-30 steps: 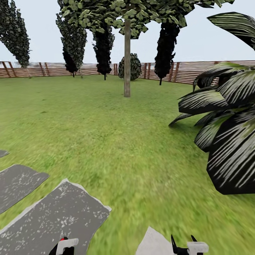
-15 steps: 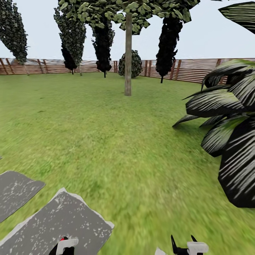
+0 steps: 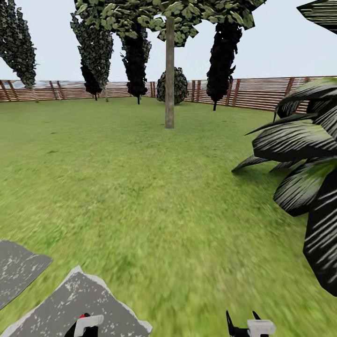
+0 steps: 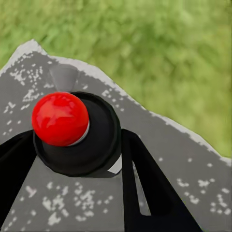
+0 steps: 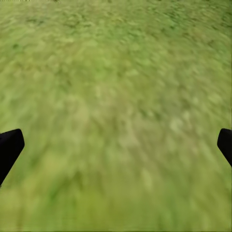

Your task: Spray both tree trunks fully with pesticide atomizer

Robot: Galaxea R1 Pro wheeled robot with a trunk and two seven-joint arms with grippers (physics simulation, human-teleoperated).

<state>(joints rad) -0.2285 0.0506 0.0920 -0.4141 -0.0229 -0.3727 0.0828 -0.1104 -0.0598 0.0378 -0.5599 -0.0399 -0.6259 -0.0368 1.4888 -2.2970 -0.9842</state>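
Both arms hung low at the robot's front, with just the white wrist housings and dark tips breaking the bottom edge of the head view. The left end effector [image 4: 72, 159] was clamped on the pesticide atomizer [image 4: 72, 130], its black fingers [image 4: 145, 188] flanking a round black cap topped by a glossy red ball, seen from above in the left wrist view. The right end effector [image 5: 116, 145] was spread wide and held nothing, its two black fingertips [image 5: 9, 147] at opposite edges of the right wrist view over blurred grass.

Below the left arm lay grey stone paving slabs [image 3: 70, 299], flat, angular and speckled white, with pale chipped edges. The lawn [image 3: 140, 187] beyond was a mottled green sweep.

One tree [image 3: 169, 14] stood ahead out on the open lawn, its tree trunk [image 3: 169, 79] a smooth, straight grey-tan column, bare up to a leafy crown. Behind it ran a brown slatted wooden fence [image 3: 262, 93], with narrow near-black conifers [image 3: 135, 61] and a rounded dark shrub [image 3: 172, 84] along it. Striped dark fronds of a palm [image 3: 304, 159] crowded in on the robot's right.
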